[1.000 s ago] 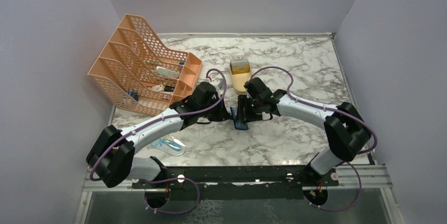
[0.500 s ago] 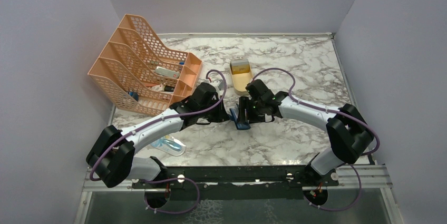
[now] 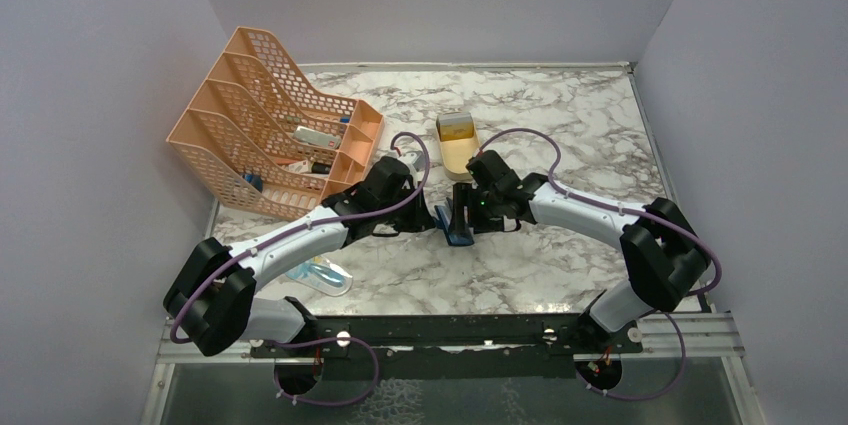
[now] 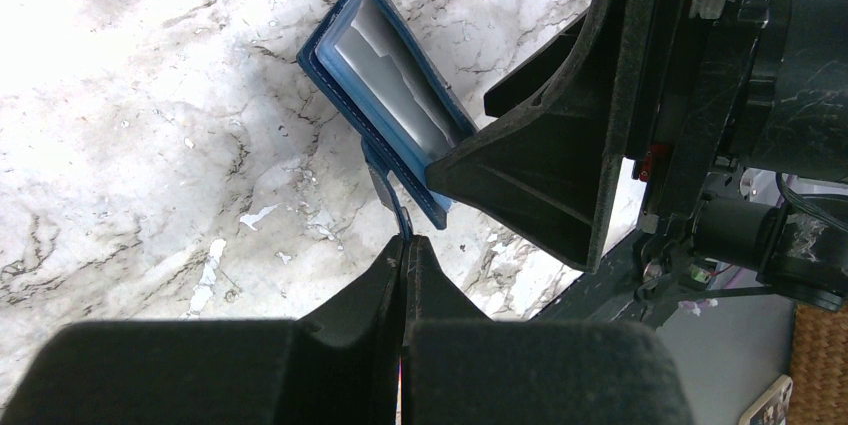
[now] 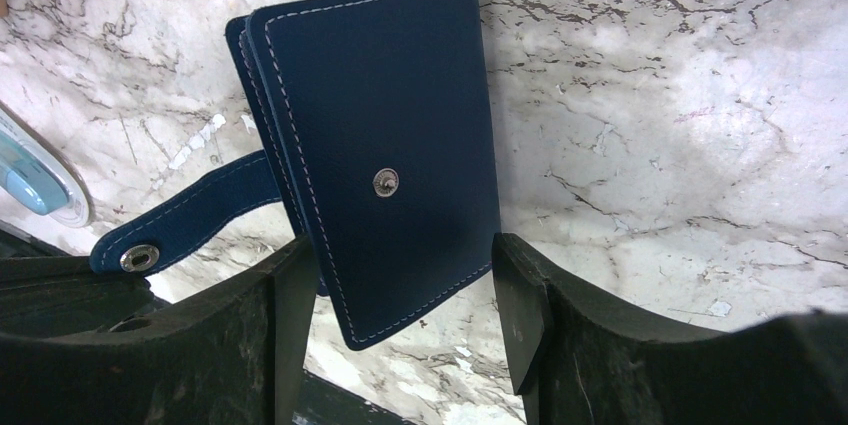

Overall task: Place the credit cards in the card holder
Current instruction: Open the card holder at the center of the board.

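Observation:
The navy card holder (image 5: 385, 135) hangs half-open above the marble, its snap strap (image 5: 185, 215) running left into my left gripper (image 4: 405, 240), which is shut on the strap. Pale card edges (image 4: 395, 75) show inside its pockets in the left wrist view. My right gripper (image 5: 395, 255) is open, with its fingers on either side of the holder's lower end; the left finger (image 5: 285, 295) overlaps its edge. From above, both grippers meet at the holder (image 3: 457, 227) mid-table. More credit cards (image 3: 456, 126), yellow and grey, lie in the tan tray (image 3: 456, 157) just behind.
An orange mesh file rack (image 3: 265, 135) stands at the back left with small items in it. A blue-patterned packet (image 3: 322, 276) lies near the left arm's base. The tan tray sits close behind the right wrist.
The right arm and the holder have shifted slightly toward the left gripper, and the right jaws have widened a little. The left gripper keeps hold of the strap.

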Robot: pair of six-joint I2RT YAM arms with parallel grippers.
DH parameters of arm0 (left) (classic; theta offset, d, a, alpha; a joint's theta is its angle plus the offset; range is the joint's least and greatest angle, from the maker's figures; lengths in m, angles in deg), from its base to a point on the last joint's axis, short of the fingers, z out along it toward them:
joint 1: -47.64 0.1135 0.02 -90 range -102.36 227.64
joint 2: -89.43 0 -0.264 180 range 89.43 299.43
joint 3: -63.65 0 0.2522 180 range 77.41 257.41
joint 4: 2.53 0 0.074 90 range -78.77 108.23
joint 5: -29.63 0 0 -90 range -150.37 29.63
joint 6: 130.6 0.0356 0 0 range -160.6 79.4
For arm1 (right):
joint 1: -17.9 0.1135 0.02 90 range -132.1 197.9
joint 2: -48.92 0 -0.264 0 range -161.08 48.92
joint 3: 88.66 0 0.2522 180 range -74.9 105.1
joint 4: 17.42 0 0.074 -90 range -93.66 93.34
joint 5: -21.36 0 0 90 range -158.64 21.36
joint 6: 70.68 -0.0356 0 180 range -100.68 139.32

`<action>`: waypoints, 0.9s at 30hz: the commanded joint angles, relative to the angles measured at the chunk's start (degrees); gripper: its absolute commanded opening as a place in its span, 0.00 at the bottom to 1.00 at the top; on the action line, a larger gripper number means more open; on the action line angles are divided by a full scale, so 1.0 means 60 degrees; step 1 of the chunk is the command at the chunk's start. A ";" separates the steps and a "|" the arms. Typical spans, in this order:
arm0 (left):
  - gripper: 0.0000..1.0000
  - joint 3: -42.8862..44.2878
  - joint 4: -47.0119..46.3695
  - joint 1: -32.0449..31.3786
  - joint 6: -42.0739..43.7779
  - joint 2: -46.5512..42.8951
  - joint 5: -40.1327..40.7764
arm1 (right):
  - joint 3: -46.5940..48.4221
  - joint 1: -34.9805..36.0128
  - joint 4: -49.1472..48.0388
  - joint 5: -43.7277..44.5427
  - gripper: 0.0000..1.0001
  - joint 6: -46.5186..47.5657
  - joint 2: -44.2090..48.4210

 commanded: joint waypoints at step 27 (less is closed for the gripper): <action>0.00 -0.0203 -0.0171 0.0045 0.0074 -0.0254 0.0086 | -0.0101 0.0068 -0.0417 -0.0368 0.66 0.0186 -0.0096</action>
